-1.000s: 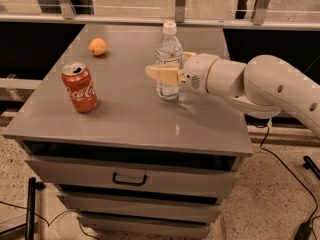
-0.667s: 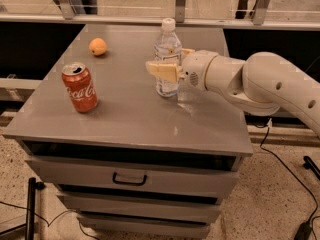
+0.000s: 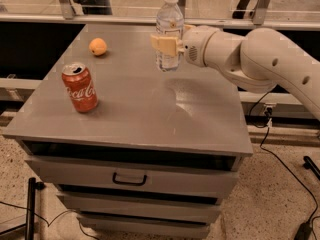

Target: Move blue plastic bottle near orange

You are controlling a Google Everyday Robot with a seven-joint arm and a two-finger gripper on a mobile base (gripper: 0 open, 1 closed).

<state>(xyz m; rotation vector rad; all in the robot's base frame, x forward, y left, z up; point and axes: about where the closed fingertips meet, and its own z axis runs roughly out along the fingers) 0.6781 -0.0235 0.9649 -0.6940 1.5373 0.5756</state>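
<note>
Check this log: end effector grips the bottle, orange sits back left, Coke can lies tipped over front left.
One error: the camera view shows the Coke can standing upright, not tipped over. The rest holds: the end effector grips the bottle, and the orange sits back left on the table.

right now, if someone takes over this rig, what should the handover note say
Gripper: shut on the blue plastic bottle, clamped around its middle, above the far centre of the table.
Bottle: upright, and it looks to be held just off the tabletop.
Orange: resting on the table's far left, well apart from the bottle.
Coca-Cola can: upright at the front left, not part of the job.
Done: the bottle is grasped and raised.
Left: carry it left towards the orange, set it down upright close beside the fruit, then open and back away.
</note>
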